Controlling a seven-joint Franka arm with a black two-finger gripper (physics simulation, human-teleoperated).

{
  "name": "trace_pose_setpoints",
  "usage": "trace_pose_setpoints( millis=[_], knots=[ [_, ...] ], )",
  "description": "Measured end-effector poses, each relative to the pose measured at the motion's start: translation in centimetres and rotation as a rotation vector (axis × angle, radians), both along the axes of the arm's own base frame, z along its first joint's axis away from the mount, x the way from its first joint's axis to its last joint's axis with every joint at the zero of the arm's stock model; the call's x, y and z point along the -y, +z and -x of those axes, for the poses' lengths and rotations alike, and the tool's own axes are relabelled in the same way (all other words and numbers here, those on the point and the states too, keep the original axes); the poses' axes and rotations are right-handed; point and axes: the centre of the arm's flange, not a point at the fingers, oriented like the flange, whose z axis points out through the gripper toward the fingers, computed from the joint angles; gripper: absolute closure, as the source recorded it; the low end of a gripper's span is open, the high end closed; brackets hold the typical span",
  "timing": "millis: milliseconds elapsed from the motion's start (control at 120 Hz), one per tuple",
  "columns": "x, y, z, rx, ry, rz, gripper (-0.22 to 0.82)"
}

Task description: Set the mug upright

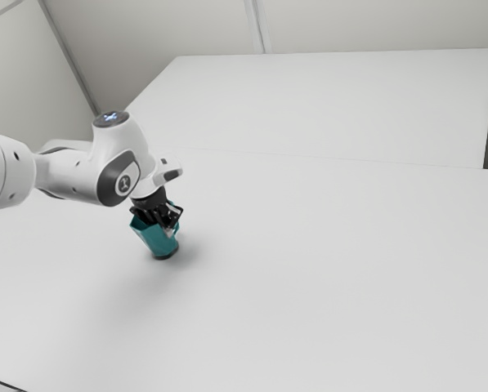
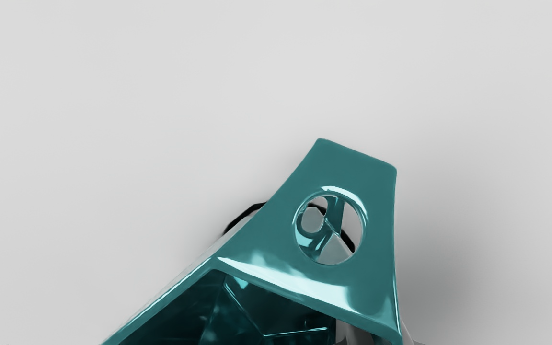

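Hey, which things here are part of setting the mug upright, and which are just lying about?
For the job:
- teal mug with the holed handle
- black two-finger gripper, at the mug
- white table, the work surface

Seemingly just lying about:
- dark-edged item, cut off at the exterior view's bottom-left corner; I can't tell what

Room btwn our fingers (image 1: 176, 214) is taken: the mug's (image 1: 154, 238) wall fills it, w/ one finger in the mouth, the other outside. The handle (image 2: 379, 211) juts out right beside them, blocking a close pass on that side; its hole is a gap thru, but partly backed by other mug parts. Below the fingers, the tilted body & then the tabletop (image 1: 325, 269) stop us. Above & toward the ext. view's left, our arm (image 1: 72, 175) is in the way. Toward the ext. view's right of the fingers, we've wide room past the handle.
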Motion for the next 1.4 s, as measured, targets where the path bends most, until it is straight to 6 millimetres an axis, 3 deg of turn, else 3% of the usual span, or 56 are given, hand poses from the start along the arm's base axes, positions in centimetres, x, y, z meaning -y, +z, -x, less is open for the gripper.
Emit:
trace_pose_setpoints(
  millis=[233,567,717,900,1050,1167,1267,1400],
  knots=[
    [0.0,-0.5,-0.1,-0.001,0.029,0.003,0.75],
    [-0.1,-0.3,-0.6,0.006,0.044,0.011,0.27],
    [0.0,0.7,-0.9,0.026,0.045,0.011,0.15],
    [0.3,3.6,-0.7,0.072,0.044,0.015,0.08],
    [0.3,7.6,0.1,0.113,0.048,0.02,0.05],
    [0.0,12.9,1.2,0.153,0.056,0.025,0.04],
    [-0.4,18.1,0.3,0.176,0.064,0.022,0.03],
    [-2.0,23.4,-2.9,0.168,0.088,0.007,0.03]
  ],
)
